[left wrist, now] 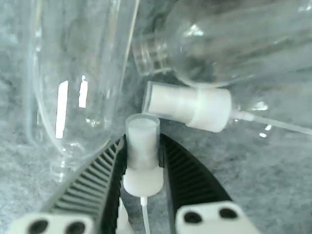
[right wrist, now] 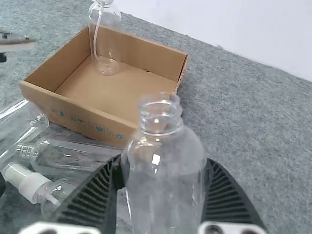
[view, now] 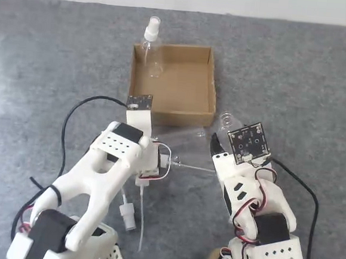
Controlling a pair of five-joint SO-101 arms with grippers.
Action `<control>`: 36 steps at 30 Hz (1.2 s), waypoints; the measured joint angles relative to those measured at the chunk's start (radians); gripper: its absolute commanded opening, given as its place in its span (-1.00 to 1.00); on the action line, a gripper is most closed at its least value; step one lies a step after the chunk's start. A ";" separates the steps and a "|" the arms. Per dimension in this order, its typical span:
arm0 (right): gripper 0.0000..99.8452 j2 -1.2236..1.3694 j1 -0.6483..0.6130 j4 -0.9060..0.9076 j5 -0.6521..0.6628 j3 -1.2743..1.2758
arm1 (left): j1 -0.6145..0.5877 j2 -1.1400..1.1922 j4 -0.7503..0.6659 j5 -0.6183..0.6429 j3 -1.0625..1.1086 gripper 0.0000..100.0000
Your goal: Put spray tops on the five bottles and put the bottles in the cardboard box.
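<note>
Your left tool [left wrist: 142, 141] pinches a spray top [left wrist: 143, 173] close above the bench [view: 298, 67]. Your right tool [right wrist: 163, 168] clamps an uncapped bottle [right wrist: 158, 119] upright. Loose bottles [right wrist: 68, 155] lie beside the cardboard box [view: 212, 78].

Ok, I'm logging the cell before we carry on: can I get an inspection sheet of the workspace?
Surface: grey mat.
Job's things: box, one capped bottle standing inside; uncapped bottles and loose tops lying before it.
Clutter: nothing seen.
Grippers: left gripper shut on a top; right gripper shut on an open bottle.
Cables: black cables trailing on the mat.
Surroundings: white wall.
</note>
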 measured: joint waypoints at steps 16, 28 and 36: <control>-0.78 0.000 0.000 0.000 0.000 0.000 | -0.006 -0.114 0.040 0.037 -0.014 -0.98; -0.78 0.000 0.000 0.000 0.000 0.000 | -0.018 -0.594 0.052 0.043 -0.002 -0.98; -0.78 0.000 -0.031 0.000 0.000 0.000 | -0.018 -0.713 0.054 0.043 0.014 -0.98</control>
